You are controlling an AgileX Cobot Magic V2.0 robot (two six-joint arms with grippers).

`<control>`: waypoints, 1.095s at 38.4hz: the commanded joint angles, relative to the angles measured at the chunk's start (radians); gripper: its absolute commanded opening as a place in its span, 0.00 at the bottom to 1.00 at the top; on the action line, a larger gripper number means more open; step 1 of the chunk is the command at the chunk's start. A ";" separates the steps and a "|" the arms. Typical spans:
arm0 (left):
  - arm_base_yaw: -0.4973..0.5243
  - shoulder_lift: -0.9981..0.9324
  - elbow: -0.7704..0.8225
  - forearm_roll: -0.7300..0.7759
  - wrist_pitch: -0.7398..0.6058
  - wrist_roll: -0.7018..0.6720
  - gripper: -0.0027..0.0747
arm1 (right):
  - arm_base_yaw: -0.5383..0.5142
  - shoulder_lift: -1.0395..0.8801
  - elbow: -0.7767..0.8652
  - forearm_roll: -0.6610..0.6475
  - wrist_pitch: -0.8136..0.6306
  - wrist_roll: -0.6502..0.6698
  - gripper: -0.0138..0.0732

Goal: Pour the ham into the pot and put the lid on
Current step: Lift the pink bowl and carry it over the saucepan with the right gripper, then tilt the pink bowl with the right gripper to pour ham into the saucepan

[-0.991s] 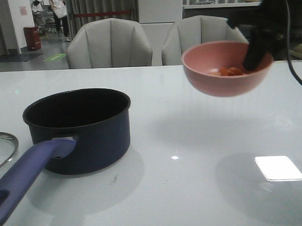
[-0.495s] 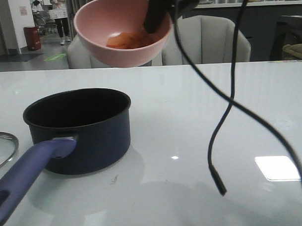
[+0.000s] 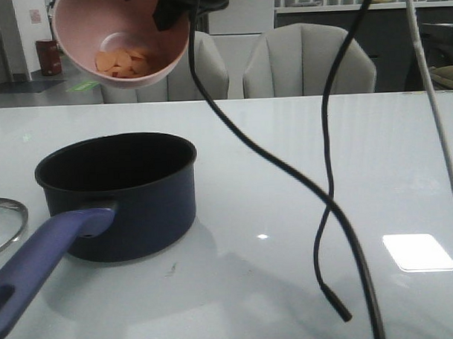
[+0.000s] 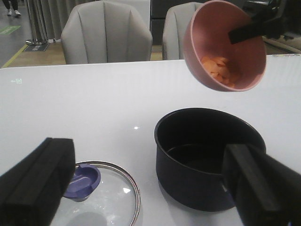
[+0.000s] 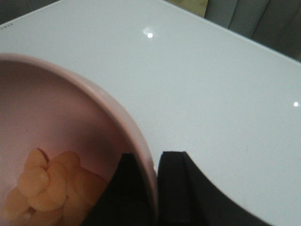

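- The right gripper (image 5: 153, 188) pinches the rim of a round pink bowl (image 3: 121, 41), one black finger inside the wall and one outside, jaws narrow on the rim.
- That bowl hangs in the air above the dark navy-blue round saucepan with a black interior (image 3: 117, 194), tilted so its open mouth faces partly toward the front edge of the table.
- The orange-pink round ham slices (image 3: 122, 63) lie heaped against the lower side of the bowl's inside; they sit close under the finger in the right wrist view (image 5: 44, 188).
- The saucepan stands on the glossy white table (image 3: 301, 182) near the front-left corner, its long purple-blue handle (image 3: 40, 258) pointing to the front edge.
- The round glass lid with a metal rim (image 4: 106, 197) lies flat on the table just beside the saucepan, toward the left edge, blue knob (image 4: 82, 179) up.
- The left gripper (image 4: 150, 197) hovers with its black fingers spread wide, one over the lid, the other over the saucepan, holding nothing.
- Black cables (image 3: 325, 211) dangle over the table's right half.
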 commanded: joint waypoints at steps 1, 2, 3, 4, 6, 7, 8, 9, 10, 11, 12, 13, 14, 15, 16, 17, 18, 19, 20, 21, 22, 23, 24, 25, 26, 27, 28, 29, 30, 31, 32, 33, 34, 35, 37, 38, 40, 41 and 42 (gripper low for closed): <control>-0.008 0.008 -0.036 -0.003 -0.081 0.003 0.90 | 0.007 -0.050 0.030 -0.062 -0.254 -0.015 0.32; -0.008 0.008 -0.036 -0.003 -0.081 0.003 0.90 | 0.007 -0.050 0.053 -0.062 -0.306 -0.015 0.32; -0.008 0.008 -0.036 -0.003 -0.081 0.003 0.90 | 0.007 -0.050 0.065 -0.062 -0.332 -0.015 0.32; -0.008 0.008 -0.036 -0.003 -0.080 0.003 0.90 | 0.007 -0.050 0.090 -0.062 -0.384 -0.016 0.32; -0.008 0.008 -0.036 -0.003 -0.080 0.003 0.90 | 0.007 -0.050 0.133 -0.062 -0.472 -0.020 0.32; -0.008 0.008 -0.036 -0.003 -0.080 0.003 0.90 | 0.007 -0.050 0.158 -0.062 -0.524 -0.021 0.32; -0.008 0.008 -0.036 -0.003 -0.080 0.003 0.90 | 0.007 -0.050 0.176 -0.062 -0.564 -0.021 0.32; -0.008 0.008 -0.036 -0.003 -0.080 0.003 0.90 | 0.007 -0.048 0.199 -0.068 -0.618 -0.021 0.32; -0.008 0.008 -0.036 -0.003 -0.080 0.003 0.90 | 0.007 -0.047 0.215 -0.075 -0.661 -0.021 0.32; -0.008 0.008 -0.036 -0.003 -0.080 0.003 0.90 | 0.007 -0.043 0.230 -0.088 -0.704 -0.022 0.32; -0.008 0.008 -0.036 -0.003 -0.080 0.003 0.90 | 0.007 -0.036 0.247 -0.113 -0.761 -0.030 0.32; -0.008 0.008 -0.036 -0.003 -0.080 0.003 0.90 | 0.007 -0.030 0.259 -0.133 -0.803 -0.039 0.32; -0.008 0.008 -0.036 -0.003 -0.080 0.003 0.90 | 0.007 -0.023 0.271 -0.156 -0.851 -0.055 0.32; -0.008 0.008 -0.036 -0.003 -0.080 0.003 0.90 | 0.007 -0.018 0.278 -0.170 -0.882 -0.067 0.32; -0.008 0.008 -0.036 -0.003 -0.080 0.003 0.90 | 0.007 -0.012 0.283 -0.182 -0.910 -0.076 0.32; -0.008 0.008 -0.036 -0.003 -0.080 0.003 0.90 | 0.007 -0.003 0.288 -0.193 -0.939 -0.088 0.32; -0.008 0.008 -0.036 -0.003 -0.080 0.003 0.90 | 0.007 0.004 0.290 -0.201 -0.969 -0.102 0.32; -0.008 0.008 -0.036 -0.003 -0.080 0.003 0.90 | 0.007 0.011 0.291 -0.202 -0.987 -0.114 0.32; -0.008 0.008 -0.036 -0.003 -0.080 0.003 0.90 | 0.007 0.020 0.291 -0.203 -1.012 -0.132 0.32; -0.008 0.008 -0.036 -0.003 -0.080 0.003 0.90 | 0.007 0.025 0.291 -0.203 -1.030 -0.148 0.32; -0.008 0.008 -0.036 -0.003 -0.080 0.003 0.90 | 0.007 0.031 0.291 -0.203 -1.047 -0.168 0.32; -0.008 0.008 -0.036 -0.003 -0.080 0.003 0.90 | 0.007 0.037 0.291 -0.203 -1.074 -0.195 0.32; -0.008 0.008 -0.036 -0.003 -0.080 0.003 0.90 | 0.007 0.039 0.291 -0.203 -1.094 -0.215 0.32; -0.008 0.008 -0.036 -0.003 -0.080 0.003 0.90 | 0.007 0.043 0.292 -0.203 -1.114 -0.244 0.32; -0.008 0.008 -0.036 -0.003 -0.080 0.003 0.90 | 0.007 0.044 0.292 -0.203 -1.132 -0.263 0.32; -0.008 0.008 -0.036 -0.003 -0.080 0.003 0.90 | 0.007 0.044 0.292 -0.203 -1.156 -0.287 0.32; -0.008 0.008 -0.036 -0.003 -0.080 0.003 0.90 | 0.007 0.044 0.292 -0.203 -1.172 -0.309 0.32; -0.008 0.008 -0.036 -0.003 -0.080 0.003 0.90 | 0.007 0.044 0.292 -0.203 -1.179 -0.320 0.32; -0.008 0.008 -0.036 -0.003 -0.080 0.003 0.90 | 0.007 0.044 0.292 -0.203 -1.194 -0.340 0.32; -0.008 0.008 -0.036 -0.003 -0.080 0.003 0.90 | 0.007 0.044 0.292 -0.203 -1.207 -0.359 0.32; -0.008 0.008 -0.036 -0.003 -0.080 0.003 0.90 | 0.007 0.044 0.292 -0.203 -1.213 -0.374 0.32; -0.008 0.008 -0.036 -0.003 -0.080 0.003 0.90 | 0.007 0.044 0.292 -0.203 -1.222 -0.391 0.32; -0.008 0.008 -0.036 -0.003 -0.080 0.003 0.90 | 0.007 0.044 0.292 -0.203 -1.228 -0.405 0.32; -0.008 0.008 -0.036 -0.003 -0.080 0.003 0.90 | 0.007 0.044 0.292 -0.203 -1.236 -0.422 0.32; -0.008 0.008 -0.036 -0.003 -0.080 0.003 0.90 | 0.007 0.045 0.292 -0.204 -1.250 -0.448 0.32; -0.008 0.008 -0.036 -0.003 -0.080 0.003 0.90 | 0.007 0.046 0.292 -0.207 -1.255 -0.461 0.32; -0.008 0.008 -0.036 -0.003 -0.080 0.003 0.90 | 0.007 0.048 0.292 -0.222 -1.267 -0.495 0.32; -0.008 0.008 -0.036 -0.003 -0.080 0.003 0.90 | 0.007 0.050 0.292 -0.231 -1.273 -0.520 0.32; -0.008 0.008 -0.036 -0.003 -0.080 0.003 0.90 | 0.007 0.052 0.292 -0.233 -1.279 -0.539 0.32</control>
